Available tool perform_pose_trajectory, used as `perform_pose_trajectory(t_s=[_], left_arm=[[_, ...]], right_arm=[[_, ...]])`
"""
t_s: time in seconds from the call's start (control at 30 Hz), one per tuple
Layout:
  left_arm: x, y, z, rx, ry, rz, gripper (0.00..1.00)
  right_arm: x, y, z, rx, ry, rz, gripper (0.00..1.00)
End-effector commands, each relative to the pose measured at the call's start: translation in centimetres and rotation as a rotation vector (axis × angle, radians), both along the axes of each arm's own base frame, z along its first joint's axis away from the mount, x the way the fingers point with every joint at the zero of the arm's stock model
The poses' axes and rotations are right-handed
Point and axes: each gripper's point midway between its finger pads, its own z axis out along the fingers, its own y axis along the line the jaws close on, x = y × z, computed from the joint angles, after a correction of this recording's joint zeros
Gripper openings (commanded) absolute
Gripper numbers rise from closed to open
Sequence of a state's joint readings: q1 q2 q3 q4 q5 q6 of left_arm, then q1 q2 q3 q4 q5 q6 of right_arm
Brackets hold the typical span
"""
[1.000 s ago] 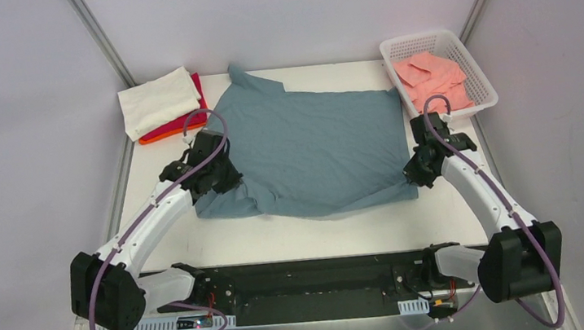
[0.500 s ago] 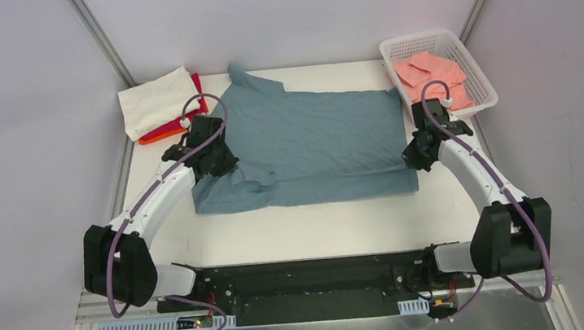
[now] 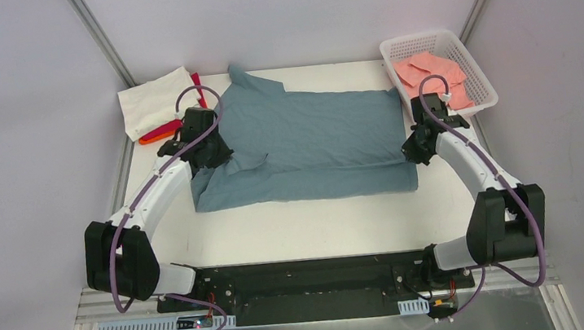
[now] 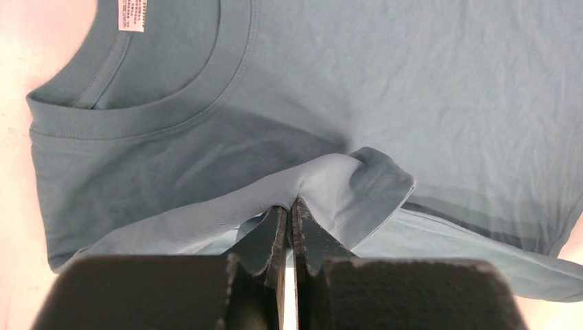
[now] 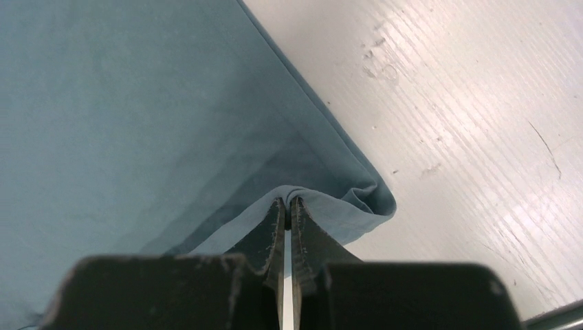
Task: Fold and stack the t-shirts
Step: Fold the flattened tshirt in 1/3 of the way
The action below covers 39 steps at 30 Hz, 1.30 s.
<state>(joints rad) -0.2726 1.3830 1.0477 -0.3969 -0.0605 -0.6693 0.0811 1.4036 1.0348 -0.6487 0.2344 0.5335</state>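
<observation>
Nearest, bare table (image 3: pixel 295 222) is seen, and on it the blue shirt (image 3: pixel 319 142) is spread flat, with its near strip doubled over the rest. At the shirt's left end the left gripper (image 3: pixel 218 158) is closed on the folded layer. In its wrist view, the left gripper (image 4: pixel 289 206) is seen clamped tight on a raised tuck of the blue shirt (image 4: pixel 412 82). The collar (image 4: pixel 172 117) and a white label (image 4: pixel 132 14) are seen beyond it.

At the right end the right gripper (image 3: pixel 414 152) is likewise closed on cloth. In its wrist view, the right gripper (image 5: pixel 287 203) is seen pinching the folded corner of the blue shirt (image 5: pixel 103 103), with the table (image 5: pixel 467 137) just beside it.

At the far left corner a cream shirt (image 3: pixel 153 102) is laid on a red shirt (image 3: pixel 197 81) and an orange shirt (image 3: pixel 156 135). At the far right, pink shirts (image 3: pixel 431 77) are held in a basket (image 3: pixel 423 37).
</observation>
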Motion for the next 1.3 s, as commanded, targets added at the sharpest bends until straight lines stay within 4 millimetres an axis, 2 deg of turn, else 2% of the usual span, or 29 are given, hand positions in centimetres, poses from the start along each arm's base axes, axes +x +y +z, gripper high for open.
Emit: perform_pose_trajectory(t_s=[0.0, 0.2, 0.43, 0.57, 0.63, 0.67, 0.73, 0.77, 0.9, 0.93, 1.03, 1.17, 1.27], left_arm=[[2.4, 0.2, 1.4, 0.015, -0.073, -0.028, 0.00], [3.7, 0.9, 0.5, 0.025, -0.066, -0.012, 0.00], [5.6, 1.4, -2.5, 0.004, 0.018, 0.016, 0.00], [7.1, 2.4, -3.8, -0.011, 0.056, 0.063, 0.00], [8.0, 3.6, -3.4, 0.005, 0.051, 0.101, 0.38], [8.3, 4.3, -2.9, 0.018, 0.052, 0.121, 0.56], [8.8, 5.0, -1.2, 0.040, 0.040, 0.140, 0.89], [8.9, 5.0, -0.3, 0.040, 0.025, 0.140, 0.98], [8.0, 3.8, 1.7, -0.018, -0.009, 0.088, 0.99], [7.4, 3.2, 1.8, -0.046, -0.005, 0.061, 0.99], [5.0, 1.5, 1.0, -0.123, 0.036, 0.004, 0.99], [1.4, -1.3, -0.9, -0.172, 0.103, -0.085, 0.99], [-0.7, -3.4, -2.7, -0.167, 0.150, -0.139, 0.99]], right_arm=[[2.9, -0.8, 1.4, -0.031, -0.072, -0.008, 0.00], [3.9, -1.0, 0.2, -0.033, -0.047, -0.016, 0.00], [5.2, -1.4, -0.9, -0.037, -0.050, -0.027, 0.00], [6.1, -1.6, -1.6, -0.046, -0.041, -0.028, 0.03], [6.3, -1.8, -1.6, -0.057, -0.032, -0.036, 0.12], [6.3, -1.8, -1.4, -0.056, -0.032, -0.036, 0.24], [6.2, -1.6, -0.3, -0.044, -0.063, -0.034, 0.58], [5.9, -1.6, 0.2, -0.040, -0.077, -0.034, 0.66], [3.8, -1.4, 2.0, -0.046, -0.121, -0.040, 0.96], [3.3, -1.1, 2.3, -0.041, -0.130, -0.027, 0.99], [1.9, 1.1, 2.8, 0.034, -0.166, 0.047, 0.99], [1.2, 6.2, 2.2, 0.195, -0.228, 0.201, 0.99], [0.8, 9.9, 1.0, 0.293, -0.200, 0.322, 0.99]])
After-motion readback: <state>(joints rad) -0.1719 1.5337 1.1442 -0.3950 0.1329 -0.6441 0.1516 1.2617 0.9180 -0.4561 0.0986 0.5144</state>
